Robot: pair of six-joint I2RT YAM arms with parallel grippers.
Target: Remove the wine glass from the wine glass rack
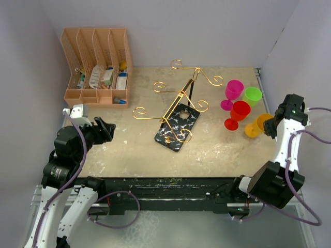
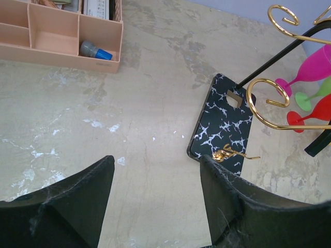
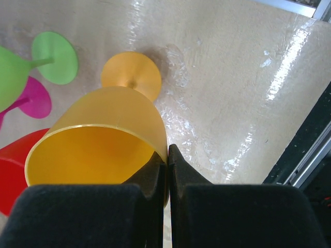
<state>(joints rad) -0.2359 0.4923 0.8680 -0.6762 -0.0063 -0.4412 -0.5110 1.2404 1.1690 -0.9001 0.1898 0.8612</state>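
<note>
The wine glass rack (image 1: pixel 181 98), gold wire on a black veined base (image 1: pixel 173 135), stands mid-table with nothing hanging from its arms. An orange wine glass (image 1: pixel 257 125) is at the right, its foot (image 3: pixel 131 75) on or just above the table. My right gripper (image 1: pixel 271 127) is shut on the rim of the orange glass (image 3: pixel 98 139), one finger inside the bowl and one outside (image 3: pixel 167 150). Over the table's left side my left gripper (image 1: pixel 109 129) stands open and holds nothing (image 2: pixel 155 160). The rack's base (image 2: pixel 222 121) lies ahead of it to the right.
Pink (image 1: pixel 234 90), green (image 1: pixel 253 95) and red (image 1: pixel 240 110) wine glasses stand together just left of the orange one. A peach file organiser (image 1: pixel 95 64) with small items sits at the back left. Walls close in the table's left, back and right sides.
</note>
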